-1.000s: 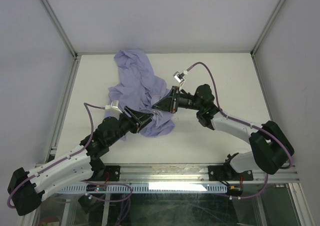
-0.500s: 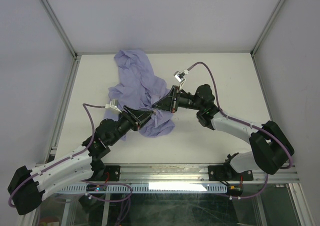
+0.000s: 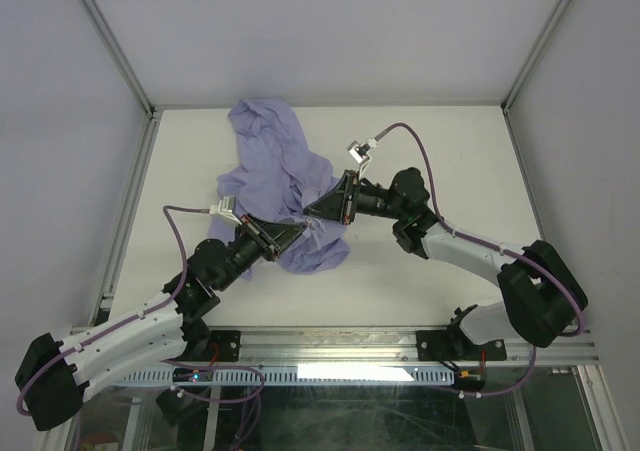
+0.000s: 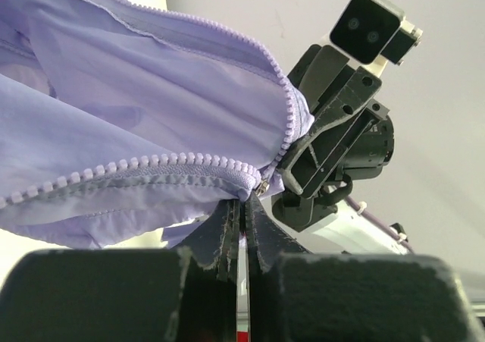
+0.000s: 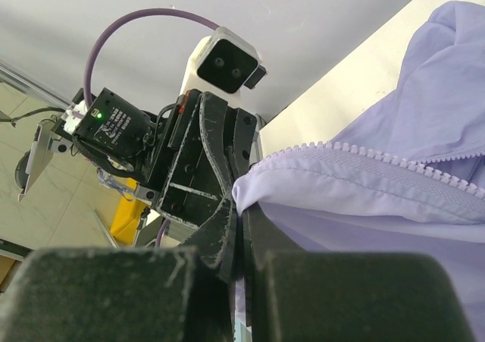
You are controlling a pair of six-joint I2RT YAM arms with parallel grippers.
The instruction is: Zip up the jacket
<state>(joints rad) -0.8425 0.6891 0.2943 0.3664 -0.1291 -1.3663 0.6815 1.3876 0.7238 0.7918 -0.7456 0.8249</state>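
The left gripper [image 4: 241,214] has its jaws pressed together on the edge of the jacket [image 3: 275,166], its tips meeting just under the small metal slider [image 4: 261,186] at the centre of the left wrist view. Whether they pinch the pull tab or only the fabric beside it cannot be made out. The right gripper [image 5: 241,219] is likewise clamped narrow on a fold of the hem. It sits just beyond the slider, to the centre right of the left wrist view, so the two grippers face each other almost tip to tip. From the slider one row of teeth [image 4: 151,164] runs off to the left edge of that frame, and the other row [image 4: 227,42] climbs to the upper left; the two rows stand apart there, so the zipper looks open. That is the line the slider would likely have to travel, and the left gripper is the nearer one to it. In the overhead view the jacket lies crumpled on the table [image 3: 450,151], from the upper left toward the centre, where both grippers meet at its lower end. The far end of the zipper, the collar and the sleeves are lost in folds, and both arms cover the lower hem.
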